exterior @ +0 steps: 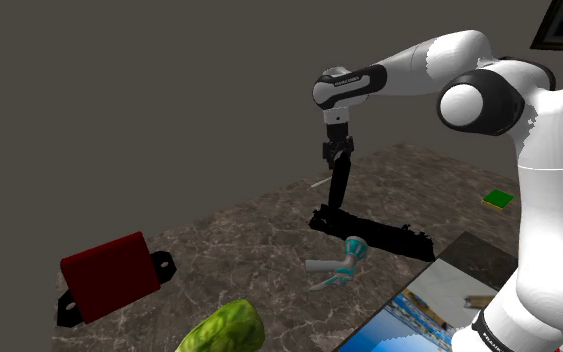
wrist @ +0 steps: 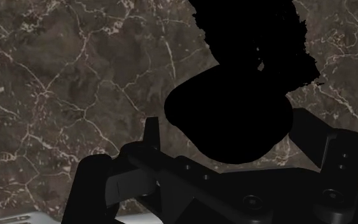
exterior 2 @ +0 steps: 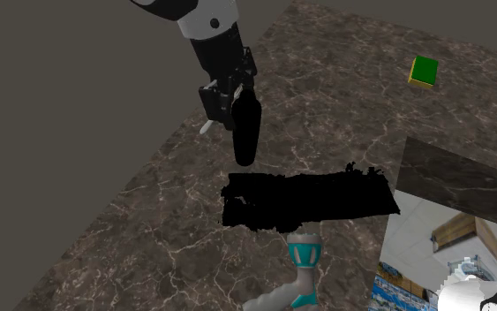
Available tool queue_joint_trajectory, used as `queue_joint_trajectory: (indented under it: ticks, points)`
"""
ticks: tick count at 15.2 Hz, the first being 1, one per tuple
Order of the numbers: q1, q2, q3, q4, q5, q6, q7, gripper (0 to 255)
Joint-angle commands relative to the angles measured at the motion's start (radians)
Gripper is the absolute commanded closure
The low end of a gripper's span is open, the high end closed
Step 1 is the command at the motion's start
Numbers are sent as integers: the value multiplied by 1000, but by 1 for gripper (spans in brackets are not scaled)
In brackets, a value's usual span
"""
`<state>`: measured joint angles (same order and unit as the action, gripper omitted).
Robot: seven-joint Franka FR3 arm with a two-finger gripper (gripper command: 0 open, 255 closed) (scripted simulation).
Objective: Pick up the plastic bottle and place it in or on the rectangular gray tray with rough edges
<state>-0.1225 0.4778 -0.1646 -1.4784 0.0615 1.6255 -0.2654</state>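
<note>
- gripper [exterior 2: 230, 95] at the black bottle's top, fingers not yet closed onto it
- bottle standing upright, long axis vertical, directly below gripper
- bottle standing on the table just beyond the black rough-edged tray [exterior 2: 326, 199], near the end nearest the surface [exterior 2: 131, 230] edge, still to be gripped and lifted

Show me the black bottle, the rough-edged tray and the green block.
black bottle [exterior 2: 245, 132], second exterior view, middle of its body.
rough-edged tray [exterior 2: 326, 199], second exterior view, bare middle.
green block [exterior 2: 424, 69], second exterior view, top face.
</note>
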Motion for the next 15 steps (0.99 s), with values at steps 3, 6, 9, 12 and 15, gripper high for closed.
queue_joint_trajectory:
  ticks: [3, 6, 9, 12, 15]
  points:
    - [0, 0, 0, 0, 0, 0, 0, 0]
    - [0, 0, 0, -1, 0, 0, 0, 255]
    - [0, 0, 0, -1, 0, 0, 0, 255]
    - [0, 0, 0, -1, 0, 1, 0, 255]
    - [0, -6, -1, 17, -1, -23, 1, 255]
